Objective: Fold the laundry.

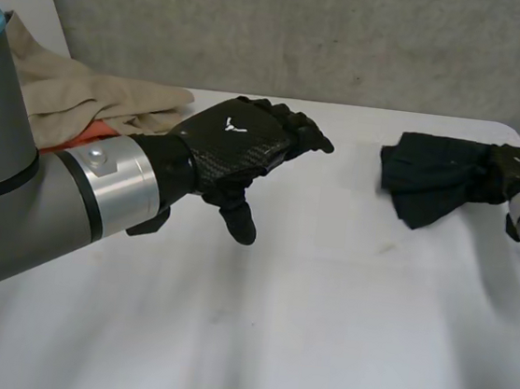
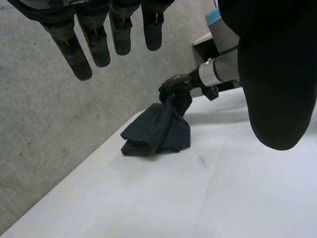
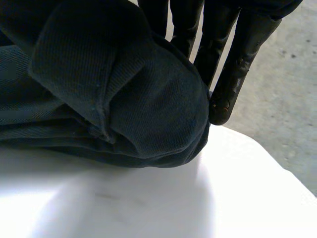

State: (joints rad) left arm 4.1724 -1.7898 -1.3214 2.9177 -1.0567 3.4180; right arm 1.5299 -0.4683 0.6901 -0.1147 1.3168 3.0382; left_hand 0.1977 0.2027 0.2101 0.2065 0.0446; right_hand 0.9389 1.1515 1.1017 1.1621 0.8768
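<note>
A dark navy cloth [image 1: 431, 179] lies bunched at the table's far right. My right hand [image 1: 518, 170] grips its right end, lifting that end a little, as the left wrist view shows: the right hand [image 2: 174, 88] is closed on the top of the dark cloth [image 2: 158, 130]. In the right wrist view, a thick fold of the dark cloth [image 3: 124, 94] presses against the fingers [image 3: 225, 74]. My left hand [image 1: 233, 144] hovers above the table's middle left, open and holding nothing. Its straight fingers [image 2: 99, 44] point toward the dark cloth, and its thumb points down toward the table.
A heap of beige cloth [image 1: 74, 94] sits at the back left, with something orange [image 1: 73, 140] under it. The white table [image 1: 319, 333] spreads out in front of both hands. Behind its far edge [image 2: 99, 151] stands a grey concrete wall.
</note>
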